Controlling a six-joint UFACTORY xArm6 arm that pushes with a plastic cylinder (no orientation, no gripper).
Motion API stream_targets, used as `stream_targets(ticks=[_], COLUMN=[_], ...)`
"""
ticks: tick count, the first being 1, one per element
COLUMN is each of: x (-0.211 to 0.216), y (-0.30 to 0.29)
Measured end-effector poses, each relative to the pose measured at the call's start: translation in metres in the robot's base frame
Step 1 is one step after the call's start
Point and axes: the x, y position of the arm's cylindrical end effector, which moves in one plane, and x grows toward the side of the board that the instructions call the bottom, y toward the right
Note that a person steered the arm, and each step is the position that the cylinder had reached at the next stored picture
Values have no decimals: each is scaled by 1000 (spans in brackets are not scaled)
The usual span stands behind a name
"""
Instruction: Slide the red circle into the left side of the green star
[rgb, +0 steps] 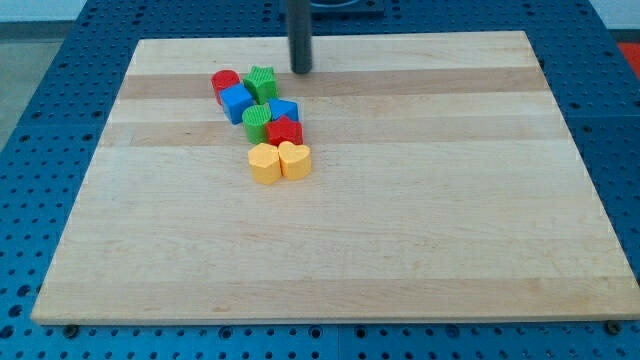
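The wooden board (400, 250) carries one tight cluster of blocks. Taking the green star (262, 82) as landmark: the red circle (225, 82) sits just to its left, apparently touching or nearly so, with the blue block (237, 103) wedged below both. Below the star lie the green round block (257, 122), a second blue block (285, 108), the red star (285, 131), and lowest, a yellow hexagon and a yellow heart. To the star's upper right, my tip (301, 70) stands apart from every block, the rod upright. It carries no jaws, so nothing is grasped.
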Motion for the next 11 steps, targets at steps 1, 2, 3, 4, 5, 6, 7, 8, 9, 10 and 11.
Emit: stream_targets(ticks=[1, 2, 3, 4, 5, 6, 7, 8, 9, 10, 11], x=[0, 0, 0, 2, 4, 3, -6, 3, 33, 62, 77], y=[-38, -60, -36, 13, 12, -29, -77, -121, -116, -73, -57])
